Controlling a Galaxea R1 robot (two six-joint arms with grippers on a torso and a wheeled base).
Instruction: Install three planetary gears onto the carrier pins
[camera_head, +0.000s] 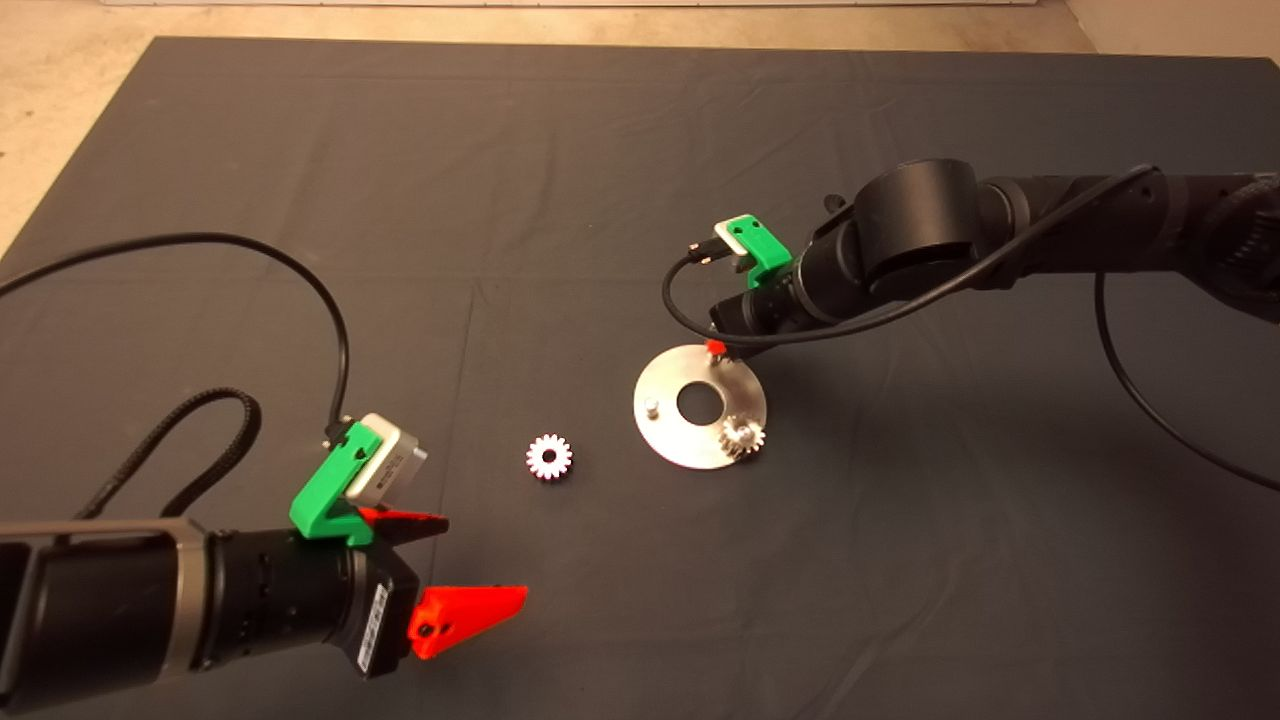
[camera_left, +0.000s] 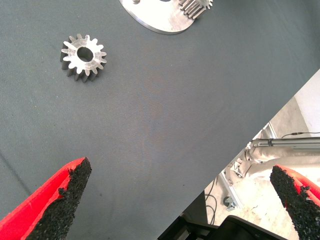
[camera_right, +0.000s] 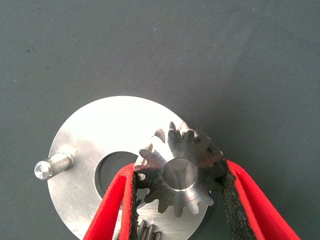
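The aluminium disc (camera_head: 668, 432) lies mid-mat with one bare carrier pin (camera_head: 651, 406). A dark gear (camera_head: 742, 436) sits on a pin at its near right rim. My right gripper (camera_head: 715, 347) is at the disc's far rim. In the right wrist view it (camera_right: 180, 172) is shut on a second dark gear (camera_right: 180, 175), and a silvery stud top shows in that gear's hole. The bare pin (camera_right: 50, 166) stands on the disc (camera_right: 85, 200). The silvery-white gear (camera_head: 549, 457) lies flat on the mat left of the disc. My left gripper (camera_head: 485, 557) is open and empty, near-left of it.
The left wrist view shows the white gear (camera_left: 83, 56), the disc's edge (camera_left: 160, 20) and the mounted gear (camera_left: 195, 6) beyond my open fingers (camera_left: 60, 200), and the floor past the mat's edge. The left arm's black cable (camera_head: 300, 270) loops over the mat.
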